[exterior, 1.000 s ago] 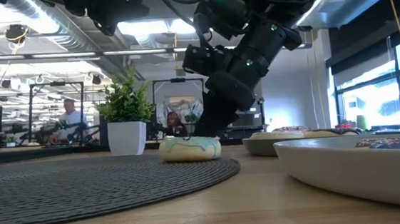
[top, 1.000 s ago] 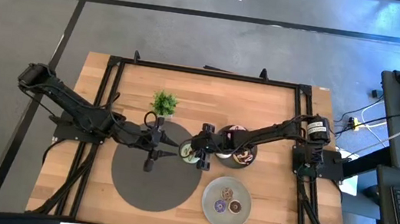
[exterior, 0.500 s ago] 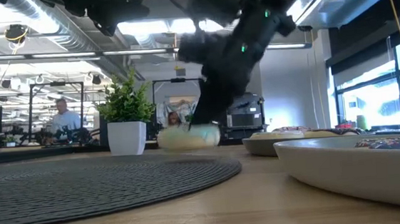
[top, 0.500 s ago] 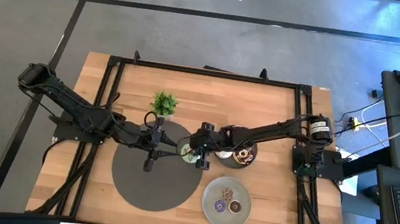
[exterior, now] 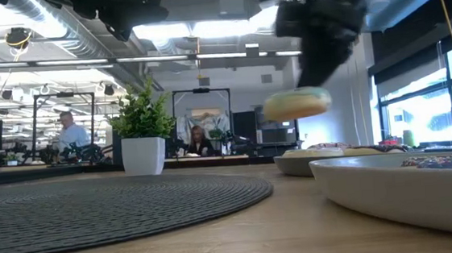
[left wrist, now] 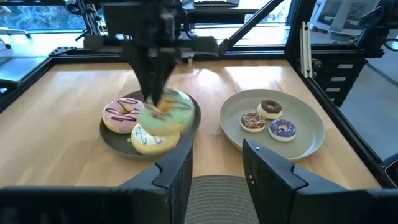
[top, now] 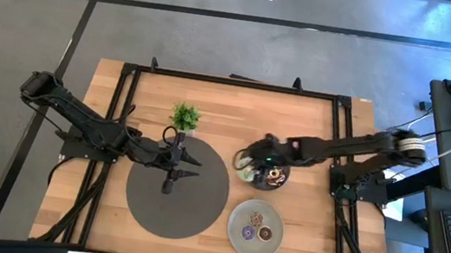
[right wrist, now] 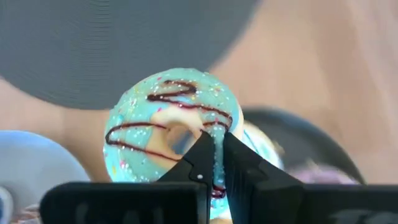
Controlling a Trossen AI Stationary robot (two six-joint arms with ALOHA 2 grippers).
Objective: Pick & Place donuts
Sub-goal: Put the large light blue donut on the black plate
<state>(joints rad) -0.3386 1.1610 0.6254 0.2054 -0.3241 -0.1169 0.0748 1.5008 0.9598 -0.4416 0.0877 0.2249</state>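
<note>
Green-iced donut (right wrist: 171,118) pinched by its rim in closed right gripper (right wrist: 213,163), airborne at centre-right of high view over dark plate (left wrist: 111,138). Thin rim hold, could swing loose and drop. Left gripper (left wrist: 217,163) parted, empty, left of centre.

**Green donut lifted off the mat**

The right gripper (right wrist: 214,163) now pinches the green donut (right wrist: 169,117), no longer resting on the round mat (top: 174,200), and carries it in the air over the dark plate (left wrist: 112,138) of donuts.
</note>
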